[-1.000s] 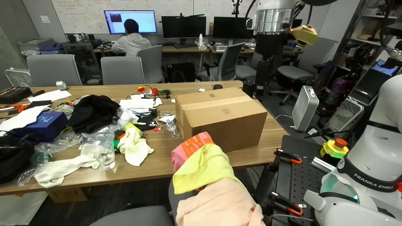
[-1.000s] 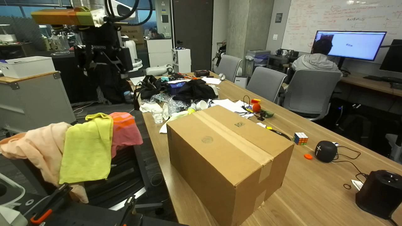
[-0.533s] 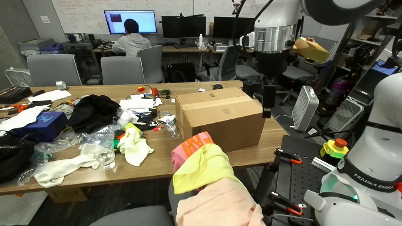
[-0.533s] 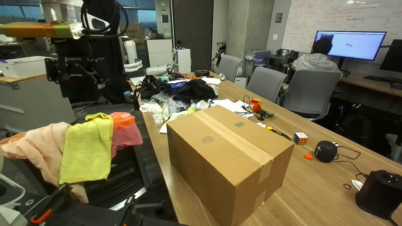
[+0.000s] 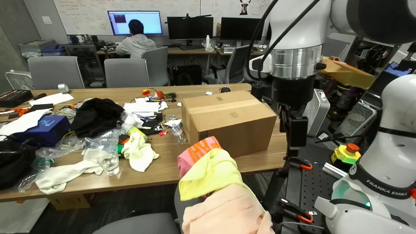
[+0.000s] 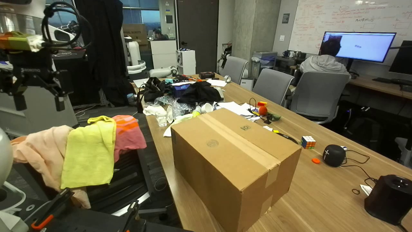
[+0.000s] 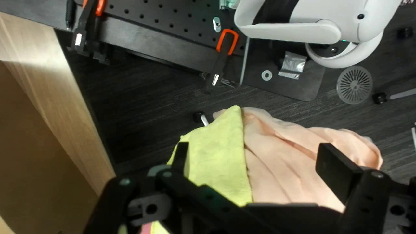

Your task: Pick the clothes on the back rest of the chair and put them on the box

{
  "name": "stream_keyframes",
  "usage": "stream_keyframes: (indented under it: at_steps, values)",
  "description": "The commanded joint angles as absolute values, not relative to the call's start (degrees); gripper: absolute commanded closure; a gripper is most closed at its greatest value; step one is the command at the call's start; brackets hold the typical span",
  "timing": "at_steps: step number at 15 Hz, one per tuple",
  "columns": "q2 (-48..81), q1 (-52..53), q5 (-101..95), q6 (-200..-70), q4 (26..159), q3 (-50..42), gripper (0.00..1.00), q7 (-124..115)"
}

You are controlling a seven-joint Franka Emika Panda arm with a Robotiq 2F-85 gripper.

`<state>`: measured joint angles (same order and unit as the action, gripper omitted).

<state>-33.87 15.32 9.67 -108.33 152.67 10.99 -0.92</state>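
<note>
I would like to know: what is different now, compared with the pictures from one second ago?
In an exterior view, the pincer has moved down and toward the picture's left edge. It stands open; nothing was visibly grasped or released. The peach cloth, yellow cloth, pink-orange cloth and box stayed as they were.

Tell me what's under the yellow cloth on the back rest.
In an exterior view, the peach cloth and the pink cloth pass under opposite edges of the yellow cloth. How far they reach beneath is covered, as is the back rest there.
</note>
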Motion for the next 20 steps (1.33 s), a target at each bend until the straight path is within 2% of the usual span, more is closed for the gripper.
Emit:
stream_keyframes:
  at_steps: [1,9,20]
  values:
    - [-35.5,18.6,13.0,-107.7,153.9,13.4,0.00,-1.7]
    - [-32.2,24.5,13.5,-120.1,157.0,19.1,0.00,-1.0]
    - [-14.7,25.1,8.3,-139.9,152.8,29.0,0.00,-11.6]
